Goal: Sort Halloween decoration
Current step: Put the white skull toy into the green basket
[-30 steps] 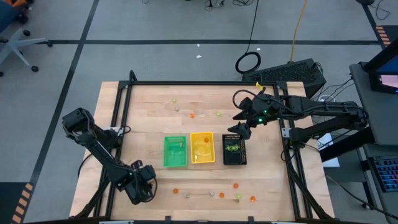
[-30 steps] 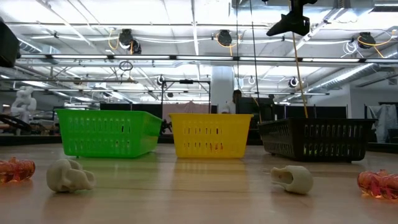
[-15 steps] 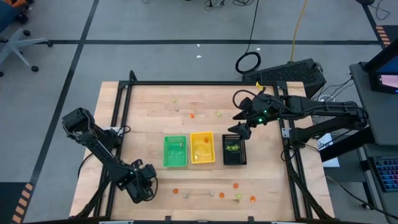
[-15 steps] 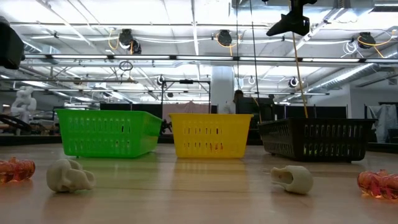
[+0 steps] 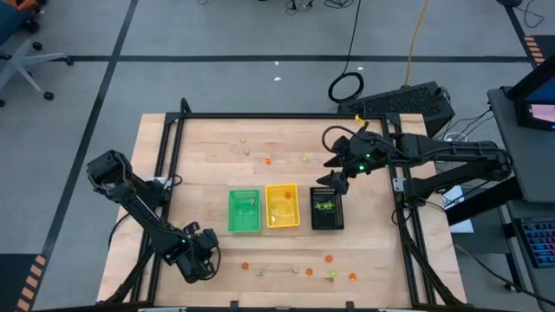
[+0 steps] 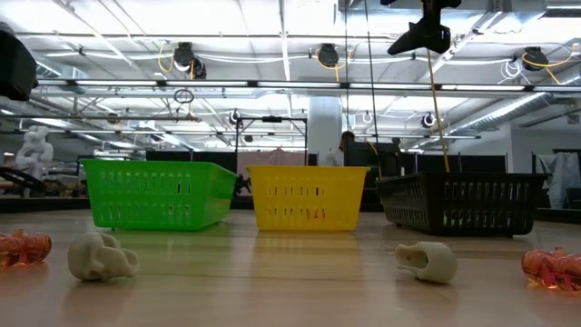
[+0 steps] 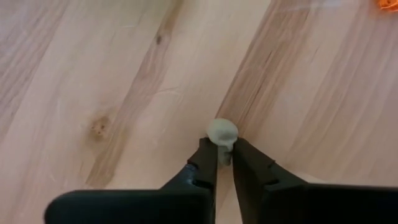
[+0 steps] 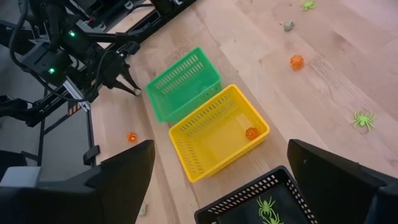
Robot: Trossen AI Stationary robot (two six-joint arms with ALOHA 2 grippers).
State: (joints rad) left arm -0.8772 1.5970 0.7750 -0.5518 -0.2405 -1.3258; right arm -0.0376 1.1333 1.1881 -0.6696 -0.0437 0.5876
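From above, the left gripper (image 5: 205, 264) sits at the table's (image 5: 208, 156) near-left corner. Its wrist view shows the fingers (image 7: 206, 163) pinching a pale trinket (image 7: 222, 134) (a tiny skull shape). The right gripper (image 5: 334, 173) hangs spread beside the black tray (image 5: 327, 209).

three slotted plastic trays stand side by side in a row at the middle of the light wooden table (image 5: 364, 260): the green tray (image 5: 244, 211) on the left, the yellow tray (image 5: 282, 206) between, the black tray (image 5: 327, 208) on the right. an orange trinket (image 8: 251, 133) lies in the yellow tray, and yellow-green spider trinkets (image 8: 267, 206) lie in the black one. the right gripper (image 5: 334, 172) hangs above the black tray's far end. the left gripper (image 7: 224, 159) is down at the table's near left corner, its fingers closed on a pale whitish-grey skull trinket (image 7: 222, 132). more small trinkets (image 5: 330, 258) lie scattered along the near edge, and others (image 5: 267, 159) behind the trays.
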